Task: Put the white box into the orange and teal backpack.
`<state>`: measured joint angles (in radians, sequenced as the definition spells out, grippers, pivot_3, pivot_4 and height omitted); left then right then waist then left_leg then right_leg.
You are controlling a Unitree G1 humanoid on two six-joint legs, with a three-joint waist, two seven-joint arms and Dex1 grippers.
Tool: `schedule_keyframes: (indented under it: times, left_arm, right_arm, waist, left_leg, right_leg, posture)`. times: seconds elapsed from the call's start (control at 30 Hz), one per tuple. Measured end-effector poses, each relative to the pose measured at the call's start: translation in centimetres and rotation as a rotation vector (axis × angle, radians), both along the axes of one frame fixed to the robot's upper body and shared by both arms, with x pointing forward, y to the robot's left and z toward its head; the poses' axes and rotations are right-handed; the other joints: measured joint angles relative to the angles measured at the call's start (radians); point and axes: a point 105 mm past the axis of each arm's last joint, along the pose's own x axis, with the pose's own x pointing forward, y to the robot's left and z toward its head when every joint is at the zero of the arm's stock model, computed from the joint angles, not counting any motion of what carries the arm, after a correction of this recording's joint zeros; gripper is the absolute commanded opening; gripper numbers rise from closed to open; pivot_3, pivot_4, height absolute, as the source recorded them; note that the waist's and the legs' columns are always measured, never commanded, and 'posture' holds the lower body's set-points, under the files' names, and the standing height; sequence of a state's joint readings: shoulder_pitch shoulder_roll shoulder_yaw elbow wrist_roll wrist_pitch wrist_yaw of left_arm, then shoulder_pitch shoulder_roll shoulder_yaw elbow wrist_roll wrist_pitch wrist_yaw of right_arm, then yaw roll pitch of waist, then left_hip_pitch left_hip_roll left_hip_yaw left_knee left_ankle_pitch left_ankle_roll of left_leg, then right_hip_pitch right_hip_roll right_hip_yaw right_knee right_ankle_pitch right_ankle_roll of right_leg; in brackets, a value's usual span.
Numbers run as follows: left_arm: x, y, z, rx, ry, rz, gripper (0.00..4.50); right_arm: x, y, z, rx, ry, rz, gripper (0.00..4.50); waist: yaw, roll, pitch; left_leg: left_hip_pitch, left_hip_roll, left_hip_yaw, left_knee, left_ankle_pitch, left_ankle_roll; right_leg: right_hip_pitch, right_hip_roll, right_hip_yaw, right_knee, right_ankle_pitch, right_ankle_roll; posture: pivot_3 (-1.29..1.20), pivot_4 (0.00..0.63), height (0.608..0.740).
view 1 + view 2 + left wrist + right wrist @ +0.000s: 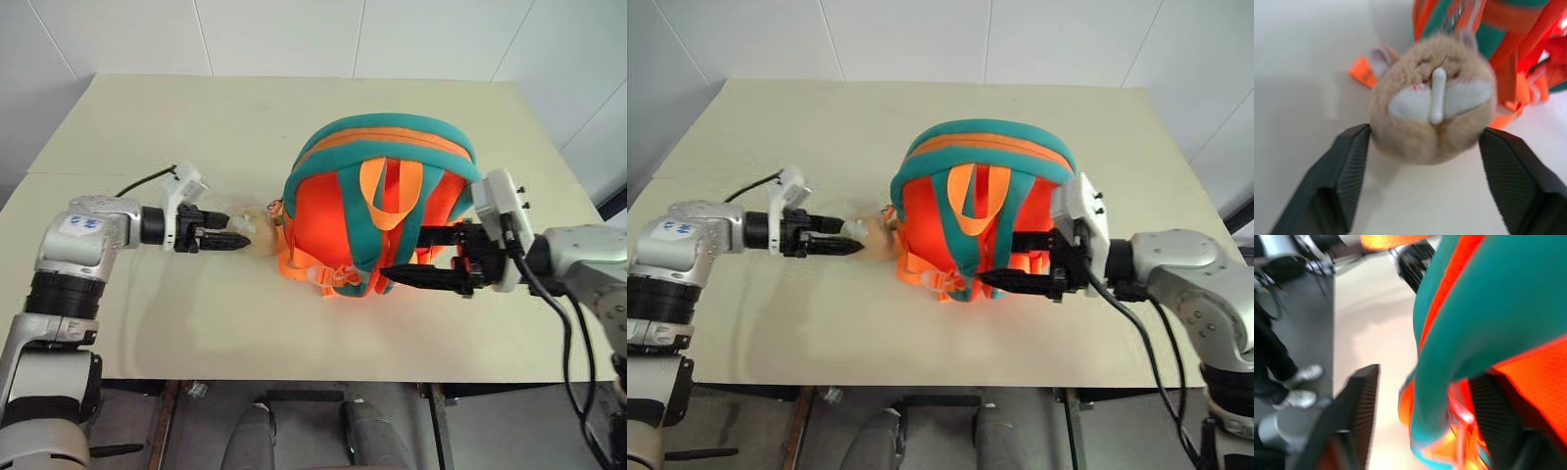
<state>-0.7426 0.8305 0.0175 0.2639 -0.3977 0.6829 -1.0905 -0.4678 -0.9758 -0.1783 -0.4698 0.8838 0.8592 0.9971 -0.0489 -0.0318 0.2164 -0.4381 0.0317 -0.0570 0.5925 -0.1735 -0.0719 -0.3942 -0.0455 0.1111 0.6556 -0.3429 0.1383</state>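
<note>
From the head views, the orange and teal backpack (pixel 382 201) stands on the tabletop (pixel 196 323) between both hands. In the left wrist view, the left hand (pixel 1425 161) is spread around the plush toy (pixel 1432 110). In the blurred right wrist view, the right hand (pixel 1425 401) seems spread around a teal strap (pixel 1449 362).

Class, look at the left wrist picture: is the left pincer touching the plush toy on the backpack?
Cannot tell. In the left wrist view the open left pincer straddles the plush toy; one finger meets the fur's edge with no plain gap or contact.
</note>
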Motion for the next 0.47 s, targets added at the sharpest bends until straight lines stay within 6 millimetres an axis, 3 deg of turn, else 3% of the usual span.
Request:
schedule_keyframes:
  times: [0.07, 0.17, 0.3, 0.47]
  left_arm:
    - [-0.4, 1.0, 1.1, -0.046, -0.085, 0.022, 4.50]
    - [-1.2, 2.0, 2.7, -0.135, -0.227, 0.016, 4.50]
    - [-2.0, 3.6, 2.2, -0.164, -0.294, -0.009, 4.50]
    - [-2.9, 4.4, 2.5, -0.209, -0.363, -0.068, 4.50]
  right_arm:
    - [-0.2, -1.3, 0.1, -0.054, 0.001, -0.042, 4.49]
    - [-0.1, -4.5, -0.2, -0.156, 0.010, -0.160, 4.49]
    - [-0.5, -8.8, 0.7, -0.198, -0.030, -0.310, 4.49]
    - [-0.6, -12.1, 1.7, -0.131, -0.098, -0.438, 4.49]
  waist:
    - [0.005, 0.000, 0.000]
    - [0.017, 0.000, 0.000]
    - [0.024, 0.000, 0.000]
    - [0.021, -0.001, 0.000]
  left_leg:
    - [0.000, 0.000, 0.000, 0.000, 0.000, 0.000]
    - [0.001, 0.000, 0.001, 0.001, 0.000, 0.000]
    - [0.001, 0.000, 0.002, 0.001, 0.000, 0.000]
    - [0.002, 0.000, 0.003, 0.001, 0.000, 0.000]
  right_leg:
    - [0.000, 0.000, 0.000, -0.001, 0.000, 0.000]
    - [0.001, 0.000, 0.000, -0.001, 0.000, 0.000]
    - [0.002, -0.001, 0.000, -0.002, 0.000, 0.000]
    - [0.003, -0.001, 0.001, -0.003, 0.001, 0.000]
  posture:
    - [0.00, 0.150, 0.740]
    - [0.00, 0.150, 0.740]
    - [0.00, 0.150, 0.740]
    - [0.00, 0.150, 0.740]
